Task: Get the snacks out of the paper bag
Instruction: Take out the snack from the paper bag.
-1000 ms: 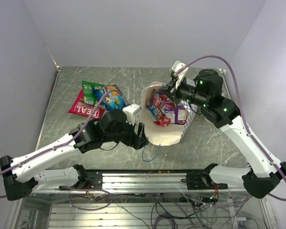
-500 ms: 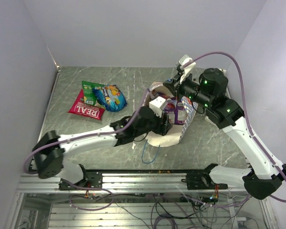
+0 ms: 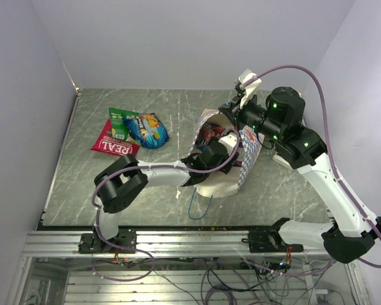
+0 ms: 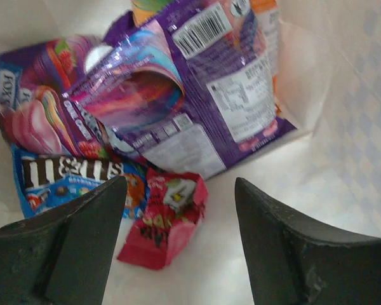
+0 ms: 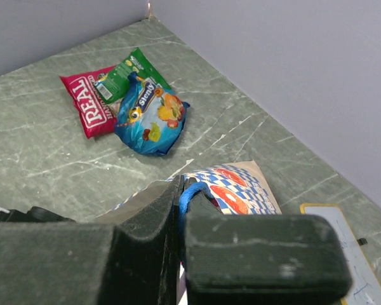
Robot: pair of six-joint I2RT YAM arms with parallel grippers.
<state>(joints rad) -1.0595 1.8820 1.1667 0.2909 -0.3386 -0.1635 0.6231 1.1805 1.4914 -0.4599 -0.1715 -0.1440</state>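
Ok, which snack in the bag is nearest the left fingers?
The small red crinkled wrapper, on the paper bag's floor just ahead of the open left fingers; the big purple packet and blue m&m's packet lie farther back.

Snack packets [image 4: 197,108] are glossy crinkled plastic, the paper bag [image 4: 349,127] matt, the table [image 3: 178,108] smooth and marbled.

"REAL" stands on the red packet [image 5: 89,109], "m&m's" on the blue candy packet [image 4: 63,176] and "FOX" on the pink-purple packet [image 4: 22,117] inside the paper bag [image 4: 352,95].

Green marbled table [image 3: 286,184], grey walls [image 3: 178,44]
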